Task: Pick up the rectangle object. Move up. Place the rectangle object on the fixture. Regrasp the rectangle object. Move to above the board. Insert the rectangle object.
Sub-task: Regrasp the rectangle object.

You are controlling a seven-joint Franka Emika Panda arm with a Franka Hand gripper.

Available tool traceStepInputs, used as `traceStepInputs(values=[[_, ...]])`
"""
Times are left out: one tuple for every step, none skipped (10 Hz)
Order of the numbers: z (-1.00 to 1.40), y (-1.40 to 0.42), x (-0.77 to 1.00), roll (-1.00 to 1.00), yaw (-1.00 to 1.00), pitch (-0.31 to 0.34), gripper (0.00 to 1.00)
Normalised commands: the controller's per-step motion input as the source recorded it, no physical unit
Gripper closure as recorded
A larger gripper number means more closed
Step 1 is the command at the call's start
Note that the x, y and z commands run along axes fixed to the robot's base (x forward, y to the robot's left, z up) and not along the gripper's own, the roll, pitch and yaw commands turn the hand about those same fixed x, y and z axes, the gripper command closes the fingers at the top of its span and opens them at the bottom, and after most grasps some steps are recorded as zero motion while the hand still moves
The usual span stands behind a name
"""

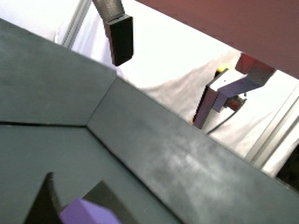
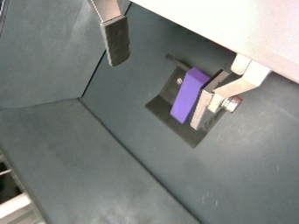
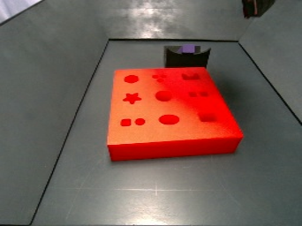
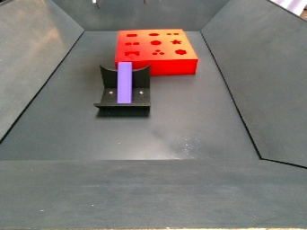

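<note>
Dark grey walled floor (image 4: 180,135), with the board (image 3: 165,110) toward the far end and the fixture (image 4: 124,94) just in front of it, cradling the rectangle object (image 4: 125,81) lengthwise. Gripper (image 2: 176,61) hung spread wide and empty above that block; merely a dark tip at the frame edge in a side view (image 3: 255,7), out of frame in the 2nd.

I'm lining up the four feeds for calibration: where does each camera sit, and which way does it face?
Wrist view: looks along the bin wall; fingers, rectangle object corner.
Wrist view: looks down past the open claw at the rectangle object in the fixture.
Side view: board nearest, fixture behind.
Side view: opposite end, fixture before board; no robot visible.
Shared: rectangle object.
</note>
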Motion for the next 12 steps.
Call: traceStepInputs(values=[[-0.01, -0.04, 0.11, 0.31, 0.24, 0.098, 0.0], [-0.01, -0.03, 0.1, 0.22, 0.24, 0.058, 0.0], [-0.01, -0.04, 0.08, 0.18, 0.22, 0.01, 0.0], [-0.02, -0.05, 0.08, 0.17, 0.21, -0.003, 0.0], [-1.0, 0.07, 0.04, 0.1, 0.16, -0.081, 0.0], [-1.0, 0.07, 0.04, 0.1, 0.13, -0.087, 0.0], [-1.0, 0.06, 0.05, 0.08, 0.08, -0.12, 0.0], [-1.0, 0.06, 0.05, 0.08, 0.07, -0.129, 0.0], [-1.0, 0.06, 0.06, 0.06, 0.02, -0.129, 0.0], [-1.0, 0.05, 0.06, 0.06, -0.01, -0.129, 0.0], [-1.0, 0.05, 0.07, 0.06, -0.04, -0.114, 0.0], [-1.0, 0.05, 0.07, 0.06, -0.05, -0.104, 0.0]])
